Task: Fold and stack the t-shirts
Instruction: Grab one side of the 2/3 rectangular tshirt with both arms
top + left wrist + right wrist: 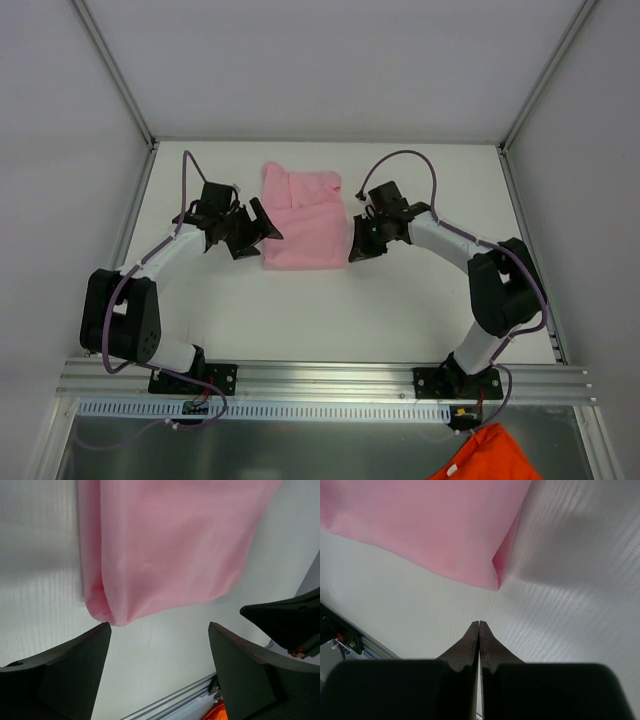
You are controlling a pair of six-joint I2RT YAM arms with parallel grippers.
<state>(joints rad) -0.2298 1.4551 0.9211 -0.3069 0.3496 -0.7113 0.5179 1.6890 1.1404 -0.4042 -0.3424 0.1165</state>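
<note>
**Step in hand.** The shirt [300,220] lies on the table [330,320], in the middle and toward the far side. It is folded into a compact, roughly rectangular packet. The near edge is straight. The far edge is uneven, with a raised flap at the far left corner. Judged from this, the folding step is close to done and the grippers stand at the packet's sides between moves. No stack is visible. An orange cloth [490,455] lies off the table, below the rail at near right; whether it is another shirt cannot be told.

**Next move.** Either a final fold or tidying of the far edge appears due, then placement for stacking. The fabric is thin and soft, so a grasp calls for a low approach at an edge, with one finger slid under the layers and all layers pinched together. Lifting one layer alone is likely to undo the fold.

**Left gripper** [258,232]. It is positioned at the shirt's left side, near the near left corner. The jaws are spread wide. Nothing lies between them except bare table. The wrist view shows the rounded folded corner just beyond the fingertips, not touching them.

**Right gripper** [357,245]. It is positioned just beside the shirt's right edge. The fingers are pressed together with nothing pinched. The shirt's corner lies just ahead of the tips, apart from them.
</note>
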